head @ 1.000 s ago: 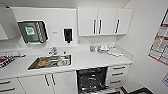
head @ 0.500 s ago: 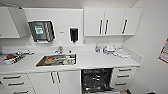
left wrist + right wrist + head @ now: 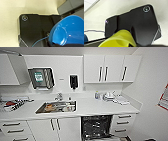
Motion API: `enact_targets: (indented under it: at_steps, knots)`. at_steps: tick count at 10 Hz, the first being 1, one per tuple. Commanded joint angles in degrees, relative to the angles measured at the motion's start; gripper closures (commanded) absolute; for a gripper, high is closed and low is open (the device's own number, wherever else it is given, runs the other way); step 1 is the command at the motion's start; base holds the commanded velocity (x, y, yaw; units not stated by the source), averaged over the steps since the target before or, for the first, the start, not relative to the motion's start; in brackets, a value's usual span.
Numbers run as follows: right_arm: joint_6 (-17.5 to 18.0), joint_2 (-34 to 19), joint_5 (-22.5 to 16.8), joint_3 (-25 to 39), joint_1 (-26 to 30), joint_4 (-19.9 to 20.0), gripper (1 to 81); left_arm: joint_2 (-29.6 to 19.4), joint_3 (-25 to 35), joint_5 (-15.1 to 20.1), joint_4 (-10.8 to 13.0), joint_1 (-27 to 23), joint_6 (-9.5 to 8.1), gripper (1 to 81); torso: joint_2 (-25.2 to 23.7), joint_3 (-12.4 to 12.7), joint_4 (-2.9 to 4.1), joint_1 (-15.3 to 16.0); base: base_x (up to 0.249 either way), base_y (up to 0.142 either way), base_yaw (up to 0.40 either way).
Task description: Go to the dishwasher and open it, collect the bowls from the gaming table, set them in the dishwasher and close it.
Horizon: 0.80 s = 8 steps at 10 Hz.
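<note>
The dishwasher (image 3: 96, 127) stands open under the white counter, its dark inside and wire racks showing, its door folded down at the bottom of the head view. In the left wrist view a blue bowl (image 3: 70, 31) shows large and tilted, with my left gripper (image 3: 62, 45) shut on its rim. My right gripper (image 3: 125, 44) is shut on a yellow-green bowl (image 3: 120, 38), seen close in the right wrist view. The gaming table is out of view.
A steel sink (image 3: 56, 107) with dishes in it sits in the counter (image 3: 100, 107), left of the dishwasher. White drawers (image 3: 123, 123) flank the dishwasher on the right, cabinet doors (image 3: 55, 128) on the left. Dishes (image 3: 110, 95) stand at the counter's back right. A wall (image 3: 152, 97) closes the right side.
The whole kitchen has shifted slightly right in the head view over the last second, so the camera has turned. Nothing in the scene itself has moved.
</note>
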Motion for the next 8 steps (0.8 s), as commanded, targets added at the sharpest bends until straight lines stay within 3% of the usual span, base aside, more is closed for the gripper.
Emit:
enact_targets:
  at_steps: [1, 4, 8]
  knots:
    - [-0.13, -0.91, -1.87, 0.37, 2.06, -0.92, 81.1, -1.27, 0.30, 1.60, 0.29, -1.93, -0.17, 81.1, 0.00, 0.00, 0.00, 0.05, 0.000, 0.000, 0.000]
    - [-0.13, -0.38, -1.79, 0.37, 1.88, -1.54, 81.1, -1.27, 0.30, 1.60, 0.29, -1.93, -0.17, 81.1, 0.00, 0.00, 0.00, 0.05, 0.000, 0.000, 0.000]
    - [-0.13, -0.12, -1.79, 0.37, 1.62, -1.46, 81.1, -1.18, 0.30, 1.52, 0.38, -1.84, -0.08, 81.1, -0.09, 0.04, 0.00, 0.05, 0.095, 0.000, 0.000]
